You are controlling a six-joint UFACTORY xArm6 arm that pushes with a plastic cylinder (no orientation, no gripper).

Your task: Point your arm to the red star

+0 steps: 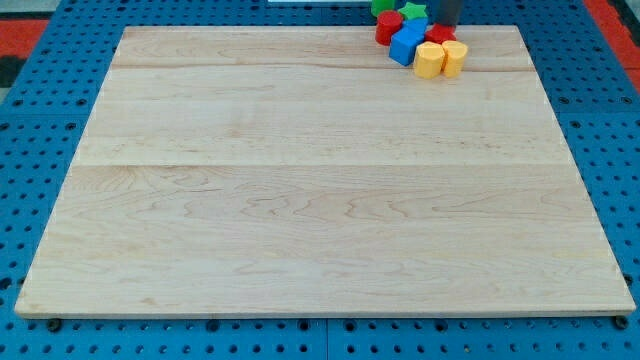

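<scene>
Camera view took in the whole wooden board (320,200) on its blue pegboard table (40,120), and every block sat crowded against the board's top edge, right of centre. A red cylinder (387,28) stood at the cluster's left, a blue block (407,44) just beside it, two yellow blocks (428,60) (454,56) at the lower right. A green star (414,12) and another green piece (382,5) lay at the very rim. The red star (439,34) peeked out between blue and yellow, directly under the dark rod (447,10). Its tip was hidden, so contact could not be judged.
</scene>
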